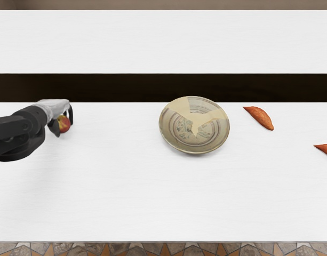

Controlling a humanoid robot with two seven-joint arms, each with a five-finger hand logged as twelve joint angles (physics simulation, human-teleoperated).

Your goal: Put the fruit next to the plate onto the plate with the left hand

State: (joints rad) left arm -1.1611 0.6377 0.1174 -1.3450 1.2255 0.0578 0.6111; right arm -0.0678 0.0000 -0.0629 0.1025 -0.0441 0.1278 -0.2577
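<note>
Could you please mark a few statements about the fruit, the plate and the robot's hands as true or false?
1. The left hand has its fingers curled around the red fruit. True.
2. The red fruit lies on the plate. False: it is well off to the plate's left, at the hand.
3. An orange item lies on the table to the right of the plate. True.
4. The right arm reaches over the plate. False: no right arm is in view.
</note>
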